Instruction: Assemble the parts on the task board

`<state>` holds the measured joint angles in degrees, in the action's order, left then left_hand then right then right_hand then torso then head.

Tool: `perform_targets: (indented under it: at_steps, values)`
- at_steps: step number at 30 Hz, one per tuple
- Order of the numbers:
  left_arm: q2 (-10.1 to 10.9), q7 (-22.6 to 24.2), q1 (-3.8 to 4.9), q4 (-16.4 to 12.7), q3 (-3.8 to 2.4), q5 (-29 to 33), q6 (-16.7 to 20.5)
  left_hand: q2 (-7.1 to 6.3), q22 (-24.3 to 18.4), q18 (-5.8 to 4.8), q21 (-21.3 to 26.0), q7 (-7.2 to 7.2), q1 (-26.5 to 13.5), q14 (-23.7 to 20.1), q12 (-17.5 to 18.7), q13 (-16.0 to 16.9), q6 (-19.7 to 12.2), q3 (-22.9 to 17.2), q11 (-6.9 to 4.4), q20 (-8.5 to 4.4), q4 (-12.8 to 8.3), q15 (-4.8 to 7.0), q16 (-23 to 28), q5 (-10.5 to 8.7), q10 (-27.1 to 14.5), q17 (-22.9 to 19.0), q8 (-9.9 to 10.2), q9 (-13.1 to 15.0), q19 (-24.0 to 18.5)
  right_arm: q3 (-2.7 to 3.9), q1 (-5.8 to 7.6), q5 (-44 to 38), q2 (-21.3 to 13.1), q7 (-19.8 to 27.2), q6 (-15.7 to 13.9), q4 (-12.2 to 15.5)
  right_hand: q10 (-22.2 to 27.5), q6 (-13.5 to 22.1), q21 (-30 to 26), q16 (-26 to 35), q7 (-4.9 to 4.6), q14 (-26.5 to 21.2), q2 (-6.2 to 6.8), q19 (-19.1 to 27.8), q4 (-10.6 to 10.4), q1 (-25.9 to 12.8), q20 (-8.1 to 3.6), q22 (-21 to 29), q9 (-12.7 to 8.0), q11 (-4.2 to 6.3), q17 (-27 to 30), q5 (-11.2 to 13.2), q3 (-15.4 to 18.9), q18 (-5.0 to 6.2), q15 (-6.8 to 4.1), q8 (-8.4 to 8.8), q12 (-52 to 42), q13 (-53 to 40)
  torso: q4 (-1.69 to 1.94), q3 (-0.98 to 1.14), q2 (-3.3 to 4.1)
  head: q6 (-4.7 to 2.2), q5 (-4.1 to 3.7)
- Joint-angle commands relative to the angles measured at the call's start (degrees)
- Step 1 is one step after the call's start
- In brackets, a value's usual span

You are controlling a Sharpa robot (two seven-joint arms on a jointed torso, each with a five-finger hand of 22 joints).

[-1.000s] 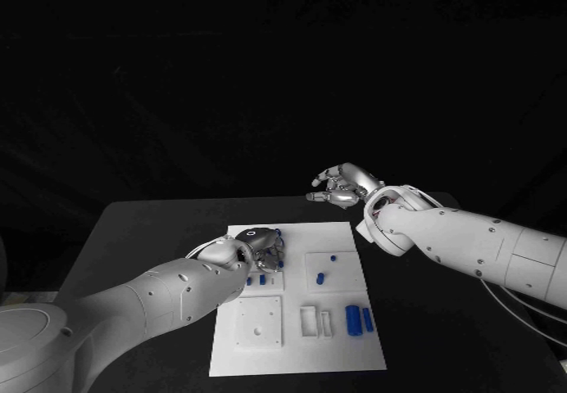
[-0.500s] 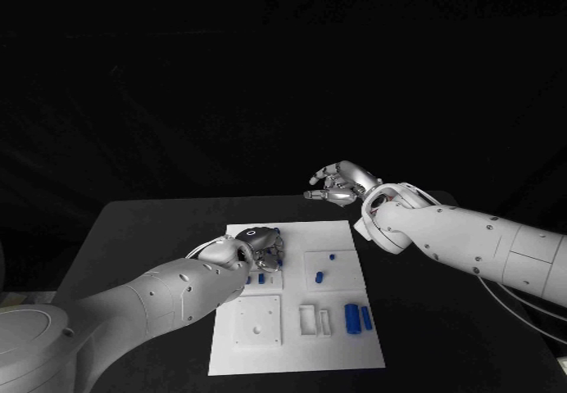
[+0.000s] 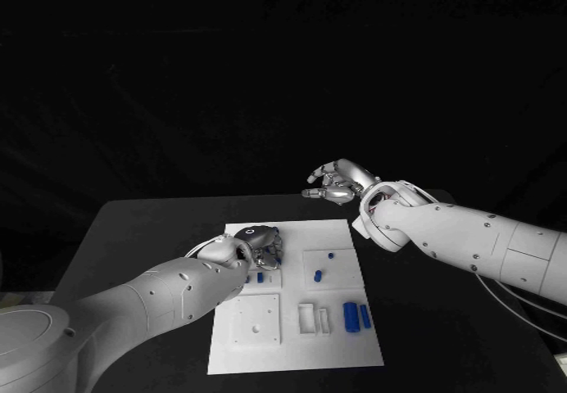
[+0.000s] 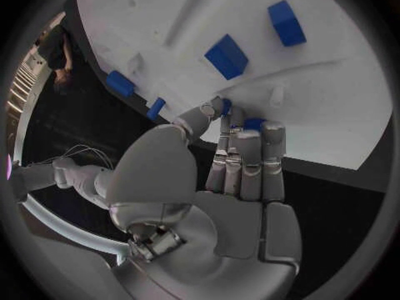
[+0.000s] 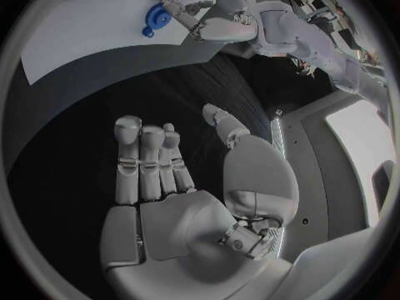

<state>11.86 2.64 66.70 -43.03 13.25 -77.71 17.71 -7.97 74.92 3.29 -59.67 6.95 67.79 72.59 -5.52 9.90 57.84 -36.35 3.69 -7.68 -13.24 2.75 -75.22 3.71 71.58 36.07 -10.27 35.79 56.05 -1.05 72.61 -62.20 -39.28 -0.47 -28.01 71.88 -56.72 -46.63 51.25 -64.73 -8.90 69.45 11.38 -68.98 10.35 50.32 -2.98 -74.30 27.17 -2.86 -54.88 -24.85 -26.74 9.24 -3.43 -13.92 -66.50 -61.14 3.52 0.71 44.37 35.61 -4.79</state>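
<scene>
The white task board (image 3: 296, 327) lies in the middle of the black table. My left hand (image 3: 258, 244) hovers over the board's far left corner, fingers curled, pinching a small blue part (image 4: 253, 123) at the fingertips. In the right wrist view that left hand (image 5: 209, 10) shows the blue part (image 5: 154, 21) just over the board (image 5: 83, 27). My right hand (image 3: 339, 182) is raised beyond the board's far right corner, fingers apart, holding nothing. Loose blue parts lie on the board: one (image 3: 259, 277) near the left hand, another (image 3: 319, 277) mid-board, a pair (image 3: 357, 316) to the right.
A small blue piece (image 3: 332, 256) sits near the board's far right. Two blue blocks (image 4: 227, 56) (image 4: 286, 22) stand on the board ahead of the left hand's fingers. Bare black table (image 3: 142, 237) surrounds the board on every side.
The left hand has stayed in place with the blue part. The right hand has barely shifted.
</scene>
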Motion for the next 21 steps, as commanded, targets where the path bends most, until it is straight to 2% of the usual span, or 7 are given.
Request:
perform_targets:
  at_steps: [1, 9, 17, 21]
  values:
    - [-0.27, 0.19, -0.89, 0.17, 0.30, -0.20, -3.38, 0.79, 0.95, 5.09, -0.28, -0.18, 0.22, 0.33, -0.40, 0.14, 0.89, -0.07, -0.17, -0.50, -0.62, 0.25, -0.32, 0.09, 0.87, 0.07, -0.55, -0.06, 0.13, 0.02, 0.04, -0.66, 0.04, 0.18, 0.67, 0.09, 0.54, -0.02, -0.38, 0.14, -0.43, 0.28, -0.45, -0.06, -0.21, 0.01, -0.31, -0.09, -0.07, 0.06, 0.04, 0.06, -0.10, 5.76, -0.09, -0.12, -0.20, 0.07, 0.00, 0.02, 0.01, 0.08, -0.04]
    - [-0.70, 0.60, -1.39, 0.38, 0.30, -0.52, -3.64, 1.51, 0.97, 4.97, -0.59, -0.63, 0.54, 0.55, -0.71, 0.27, 2.11, -0.28, -0.65, -0.83, -1.26, 0.70, -0.46, 0.38, 2.24, -0.10, -1.25, -0.14, 0.28, 0.02, 0.08, -0.67, 0.04, 0.15, 0.69, 0.17, 0.53, -0.05, -0.39, 0.14, -0.42, 0.29, -0.46, -0.07, -0.19, 0.03, -0.31, -0.10, -0.07, 0.06, 0.04, 0.10, -0.10, 5.76, -0.10, -0.14, -0.22, 0.09, -0.04, 0.00, 0.04, 0.21, -0.14]
    - [-0.78, 0.95, -1.55, 0.77, 0.30, -0.68, -3.44, 1.84, 0.96, 4.87, -0.74, -0.83, 0.69, 0.72, -0.74, 0.29, 2.65, -0.44, -0.86, -1.04, -1.75, 0.91, -0.50, 0.74, 2.84, -0.24, -1.55, -0.26, 0.31, 0.02, 0.12, -0.71, 0.02, 0.14, 0.68, 0.20, 0.53, -0.07, -0.39, 0.14, -0.41, 0.29, -0.46, -0.08, -0.16, 0.07, -0.32, -0.12, -0.07, 0.07, 0.04, 0.14, -0.10, 5.76, -0.10, -0.15, -0.24, 0.11, 0.07, 0.03, -0.03, 0.46, -0.25]
    - [-0.67, 1.26, -1.59, 0.64, 0.30, -0.72, -2.96, 2.03, 0.94, 4.81, -0.81, -0.90, 0.73, 0.77, -0.76, 0.30, 2.93, -0.57, -0.96, -1.13, -1.95, 1.01, -0.49, 1.08, 3.15, -0.33, -1.70, -0.31, 0.34, 0.02, 0.14, -0.71, 0.02, 0.14, 0.68, 0.25, 0.53, -0.08, -0.40, 0.14, -0.41, 0.29, -0.45, -0.08, -0.16, 0.08, -0.32, -0.13, -0.07, 0.07, 0.04, 0.16, -0.09, 5.76, -0.11, -0.16, -0.25, 0.12, 0.11, 0.03, -0.04, 0.34, -0.28]
